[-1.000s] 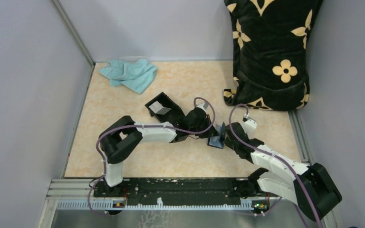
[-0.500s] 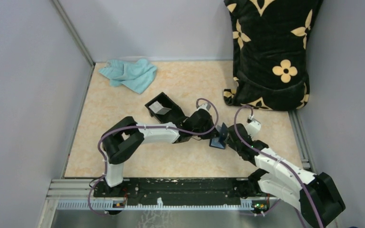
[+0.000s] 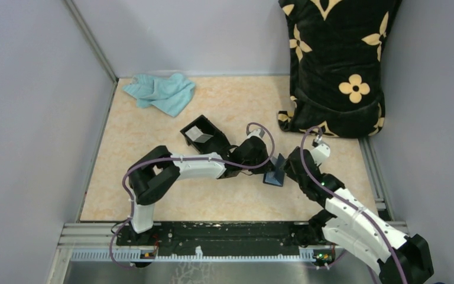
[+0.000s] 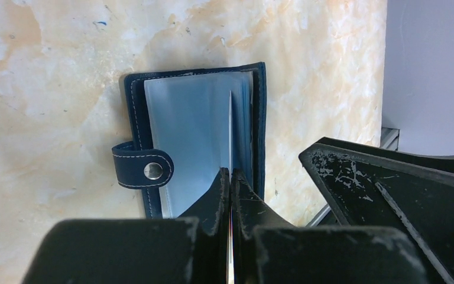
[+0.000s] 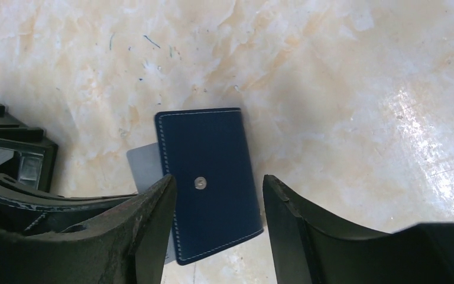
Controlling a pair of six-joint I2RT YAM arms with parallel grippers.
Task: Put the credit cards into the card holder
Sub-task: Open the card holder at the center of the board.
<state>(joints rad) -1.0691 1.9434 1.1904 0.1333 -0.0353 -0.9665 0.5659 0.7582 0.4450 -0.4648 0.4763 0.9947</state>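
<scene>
Navy card holder [image 5: 213,148], silver snap [image 5: 200,183]; teal cloth [image 3: 159,93]; black cushion [image 3: 331,53], cream flowers [image 3: 354,89]; beige marbled table [image 3: 236,100].

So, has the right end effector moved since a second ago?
Yes. In the top view the right end effector has drawn slightly rightward, away from the black box.

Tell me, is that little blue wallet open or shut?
Open. In the left wrist view the card holder shows its clear inner sleeves, and its snap tab folds inward over them, unfastened.

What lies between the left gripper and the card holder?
A thin card, edge-on, pinched by the left gripper and reaching the card holder's clear sleeves; left wrist view.
</scene>
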